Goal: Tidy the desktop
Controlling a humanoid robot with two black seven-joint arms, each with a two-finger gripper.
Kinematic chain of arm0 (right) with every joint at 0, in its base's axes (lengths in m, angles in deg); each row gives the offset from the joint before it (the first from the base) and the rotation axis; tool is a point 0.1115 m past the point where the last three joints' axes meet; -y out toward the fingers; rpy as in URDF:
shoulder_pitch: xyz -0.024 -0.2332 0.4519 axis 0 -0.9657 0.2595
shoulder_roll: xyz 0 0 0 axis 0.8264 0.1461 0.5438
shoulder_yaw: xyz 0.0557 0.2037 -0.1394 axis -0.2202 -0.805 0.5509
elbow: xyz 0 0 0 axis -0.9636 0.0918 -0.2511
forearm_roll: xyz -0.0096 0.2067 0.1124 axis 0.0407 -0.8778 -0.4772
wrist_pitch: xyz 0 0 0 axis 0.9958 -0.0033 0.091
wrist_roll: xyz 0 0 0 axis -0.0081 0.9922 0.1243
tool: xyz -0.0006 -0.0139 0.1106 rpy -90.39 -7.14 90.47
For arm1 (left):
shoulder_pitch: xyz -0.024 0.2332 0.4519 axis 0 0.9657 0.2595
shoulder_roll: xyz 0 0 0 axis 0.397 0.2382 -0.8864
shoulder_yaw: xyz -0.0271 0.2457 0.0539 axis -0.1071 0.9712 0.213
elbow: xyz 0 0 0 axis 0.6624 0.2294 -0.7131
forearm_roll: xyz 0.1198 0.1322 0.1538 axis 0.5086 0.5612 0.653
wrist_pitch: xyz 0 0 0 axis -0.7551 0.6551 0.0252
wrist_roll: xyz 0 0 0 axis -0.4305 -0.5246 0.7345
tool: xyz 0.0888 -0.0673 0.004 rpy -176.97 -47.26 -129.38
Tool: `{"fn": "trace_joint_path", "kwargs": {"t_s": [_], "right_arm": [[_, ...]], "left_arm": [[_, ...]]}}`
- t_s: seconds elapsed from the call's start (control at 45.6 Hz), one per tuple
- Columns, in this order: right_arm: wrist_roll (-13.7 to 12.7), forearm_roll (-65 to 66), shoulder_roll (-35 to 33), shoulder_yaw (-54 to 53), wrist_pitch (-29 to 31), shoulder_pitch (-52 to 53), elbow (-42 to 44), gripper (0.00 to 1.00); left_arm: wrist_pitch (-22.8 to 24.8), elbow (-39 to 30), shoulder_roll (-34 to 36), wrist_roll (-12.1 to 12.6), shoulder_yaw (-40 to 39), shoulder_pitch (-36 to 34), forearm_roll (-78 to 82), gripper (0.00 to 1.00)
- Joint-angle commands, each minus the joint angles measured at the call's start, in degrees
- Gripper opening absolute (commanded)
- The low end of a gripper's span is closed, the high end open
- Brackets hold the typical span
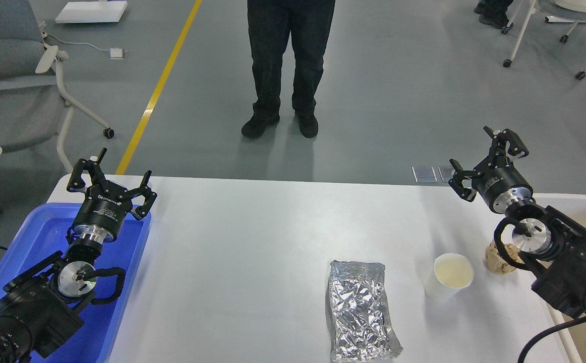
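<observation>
the smooth white counter (pixel 252 252) with rounded corners fills the lower centre of the frame. a crinkled silver foil packet (pixel 361 310), roughly rectangular, lies at lower centre-right. just right of it stands a white paper cup (pixel 452 275), and near that a crumpled brown paper wad (pixel 497 259), partly hidden by the right arm. a glossy blue plastic tray (pixel 121 282) sits at lower left. the left gripper (pixel 114 179) hovers over the tray's far edge with fingers spread, empty; the right gripper (pixel 484 159), at upper right, is likewise spread and empty.
</observation>
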Motion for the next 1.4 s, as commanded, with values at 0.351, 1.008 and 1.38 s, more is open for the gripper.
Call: {"fn": "trace_joint_path", "kwargs": {"t_s": [0.351,1.008,1.38], "right_arm": [[0.1,4.8,-31.9,8.4,-6.8,-5.1,-39.6,1.00],[0.2,41.5,-55.9,14.9,-11.6,-10.5,-68.3,0.99],[2.0,67.4,-56.6,27.6,-13.1,-3.7,-67.9,0.99]], "left_arm": [[0.0,0.0,0.0,0.0,0.0,0.0,0.0,1.00],[0.0,0.0,0.0,0.0,0.0,0.0,0.0,1.00],[0.0,0.0,0.1,0.1,0.0,0.0,0.0,1.00]]}}
